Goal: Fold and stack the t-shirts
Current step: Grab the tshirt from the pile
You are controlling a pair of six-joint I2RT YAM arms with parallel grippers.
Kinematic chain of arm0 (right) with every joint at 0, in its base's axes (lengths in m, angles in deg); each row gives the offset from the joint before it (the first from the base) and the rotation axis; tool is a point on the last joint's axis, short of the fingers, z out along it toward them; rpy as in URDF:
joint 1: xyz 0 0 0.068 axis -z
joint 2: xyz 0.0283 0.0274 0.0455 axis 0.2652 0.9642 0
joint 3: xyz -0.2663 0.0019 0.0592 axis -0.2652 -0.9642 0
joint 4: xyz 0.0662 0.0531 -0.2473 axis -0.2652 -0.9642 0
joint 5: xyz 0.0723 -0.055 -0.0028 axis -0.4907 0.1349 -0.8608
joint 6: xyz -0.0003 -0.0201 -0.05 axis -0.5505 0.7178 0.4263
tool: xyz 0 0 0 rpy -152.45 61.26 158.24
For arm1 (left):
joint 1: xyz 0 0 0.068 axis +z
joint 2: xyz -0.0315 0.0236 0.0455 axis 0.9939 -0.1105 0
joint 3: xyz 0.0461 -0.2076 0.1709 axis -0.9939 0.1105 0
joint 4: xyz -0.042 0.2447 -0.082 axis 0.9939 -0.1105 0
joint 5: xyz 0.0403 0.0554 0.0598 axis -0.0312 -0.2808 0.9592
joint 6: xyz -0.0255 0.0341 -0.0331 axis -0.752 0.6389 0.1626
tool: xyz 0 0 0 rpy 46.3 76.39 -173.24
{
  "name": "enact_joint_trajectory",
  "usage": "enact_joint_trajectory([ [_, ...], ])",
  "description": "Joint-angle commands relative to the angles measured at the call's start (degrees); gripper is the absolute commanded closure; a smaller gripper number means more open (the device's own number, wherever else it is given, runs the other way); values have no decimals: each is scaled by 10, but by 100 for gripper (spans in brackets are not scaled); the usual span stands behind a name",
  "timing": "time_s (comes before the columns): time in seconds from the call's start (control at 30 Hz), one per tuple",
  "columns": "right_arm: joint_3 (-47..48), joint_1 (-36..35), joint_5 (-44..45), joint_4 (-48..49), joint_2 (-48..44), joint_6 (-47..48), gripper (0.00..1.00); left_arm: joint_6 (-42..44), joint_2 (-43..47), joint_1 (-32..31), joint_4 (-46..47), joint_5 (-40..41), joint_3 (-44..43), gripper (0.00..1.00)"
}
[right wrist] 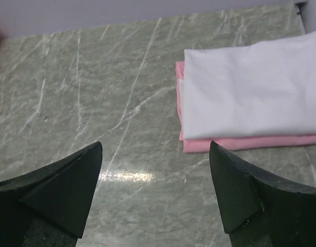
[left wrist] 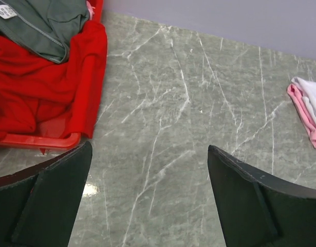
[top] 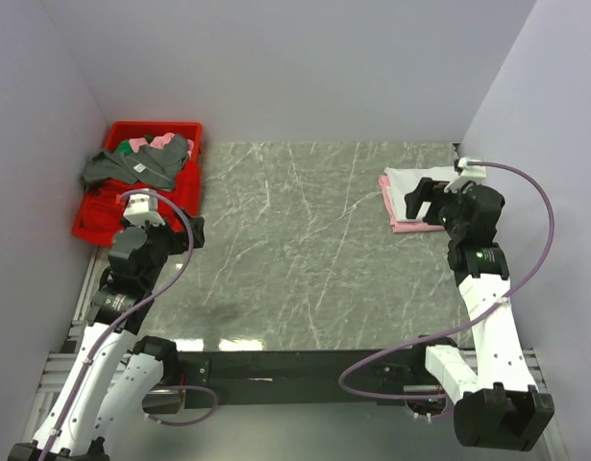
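Observation:
A folded white t-shirt (top: 410,181) lies on a folded pink t-shirt (top: 410,227) at the table's far right; the right wrist view shows the white (right wrist: 250,87) one stacked on the pink (right wrist: 250,142) one. A dark grey t-shirt (top: 132,168) hangs crumpled over the red bin, with pink (top: 160,141) and green (top: 128,148) cloth behind it. The left wrist view shows the grey shirt (left wrist: 44,25) on a red t-shirt (left wrist: 24,92). My left gripper (top: 189,230) (left wrist: 150,146) is open and empty beside the bin. My right gripper (top: 418,200) (right wrist: 155,145) is open and empty, raised near the stack.
The red plastic bin (top: 156,126) stands at the far left corner; its near rim (left wrist: 39,140) is close to my left fingers. Grey walls enclose the marble table (top: 305,250) on three sides. The stack also shows far right in the left wrist view (left wrist: 307,110).

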State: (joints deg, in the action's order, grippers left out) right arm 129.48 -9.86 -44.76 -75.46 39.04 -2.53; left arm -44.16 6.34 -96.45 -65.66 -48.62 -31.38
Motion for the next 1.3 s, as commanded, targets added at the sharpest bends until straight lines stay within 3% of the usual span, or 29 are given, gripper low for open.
enact_joint_trajectory([
  [0.0, 3, 2, -56, -2, -16, 63, 9, -15, -9, 2, 48, 23, -8, 0],
  [0.07, -3, 3, -158, -19, -18, 117, 9, -38, -31, 3, 58, 38, -15, 1],
  [0.2, -15, 4, -230, -29, -23, 152, 9, -81, -97, 23, 71, 45, -56, 1],
  [0.3, -15, 5, -258, -43, -19, 167, 9, -137, -160, 88, 67, 10, -94, 1],
  [0.37, -12, 5, -267, -49, -17, 169, 9, -203, -208, 166, 46, -7, -137, 3],
  [0.5, -12, 4, -274, -51, -18, 170, 9, -326, -307, 239, -68, 78, -239, 11],
  [0.63, -11, 5, -283, -58, -15, 167, 9, -327, -454, 276, -124, 44, -333, 17],
  [0.77, -9, 4, -281, -60, -14, 168, 9, -264, -555, 289, -100, -18, -412, 37],
  [0.87, -8, 4, -281, -63, -12, 168, 9, -209, -622, 291, -46, -71, -460, 36],
  [0.93, -8, 4, -279, -62, -11, 168, 9, -193, -686, 291, -62, -74, -504, 36],
  [0.97, -8, 4, -278, -63, -11, 170, 9, -188, -707, 291, -83, -65, -557, 35],
  [1.27, -4, 4, -275, -70, -3, 173, 10, -182, -880, 289, -199, 30, -742, 37],
])
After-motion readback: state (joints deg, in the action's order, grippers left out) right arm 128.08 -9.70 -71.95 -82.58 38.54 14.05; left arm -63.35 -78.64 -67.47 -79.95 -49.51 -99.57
